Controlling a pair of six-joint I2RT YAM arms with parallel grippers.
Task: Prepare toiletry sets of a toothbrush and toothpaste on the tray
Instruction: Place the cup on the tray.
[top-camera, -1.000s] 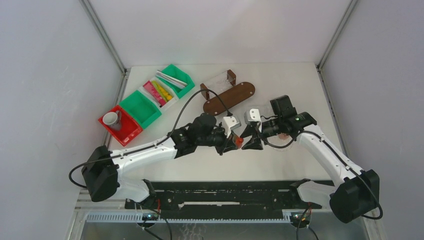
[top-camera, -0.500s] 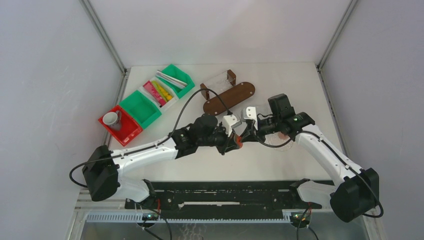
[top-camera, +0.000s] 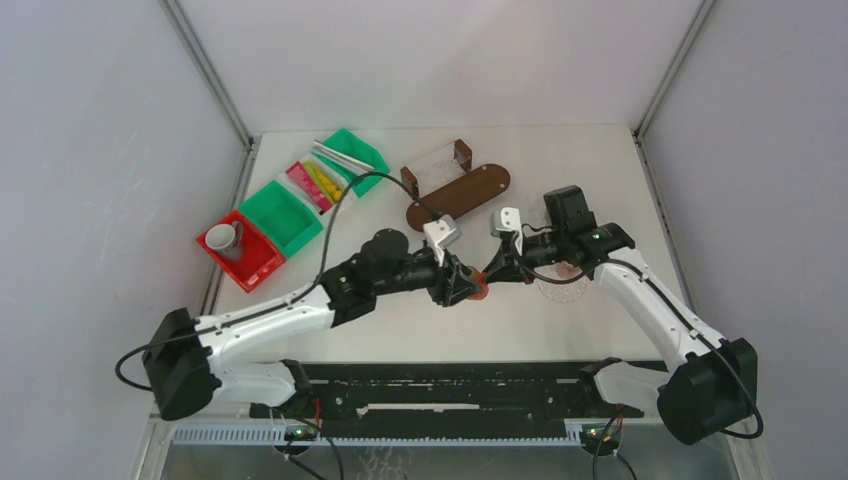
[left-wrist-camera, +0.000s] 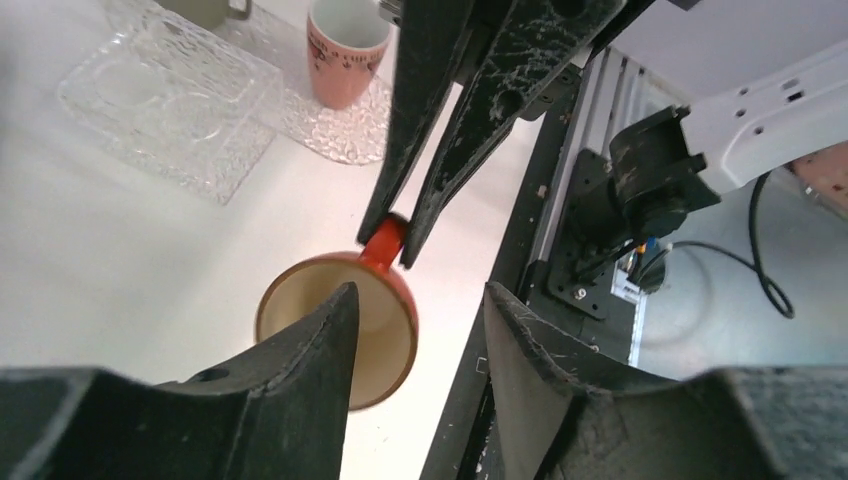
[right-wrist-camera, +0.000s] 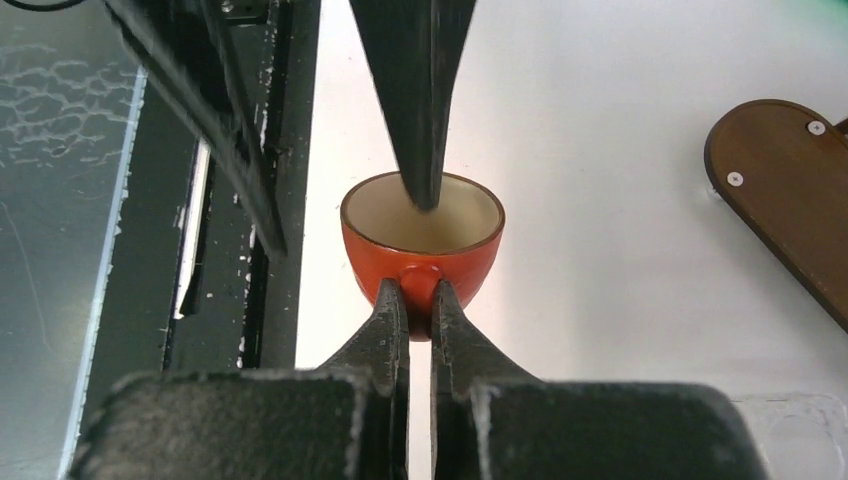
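White desk (top-camera: 600, 170) seen from above, with an orange cup (right-wrist-camera: 420, 250) at centre frame. The right gripper (right-wrist-camera: 418, 292) pinched its handle; the left gripper (left-wrist-camera: 418, 300) was spread, straddling the cup's rim.

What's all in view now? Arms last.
orange cup: 1, orange, between grippers
pink mug: 1, pink, on glass coaster
grey cup: 1, grey, in red bin
green bin: 1, green, beside red bin
tubes: several, pink/yellow, in white bin
toothbrushes: several, white, in rear green bin
wooden tray: 1, brown, centre back
clear box: 1, clear, behind tray
glass tray: 1, clear, near pink mug
left gripper: 1, black, open, straddling cup rim
right gripper: 1, black, shut on cup handle
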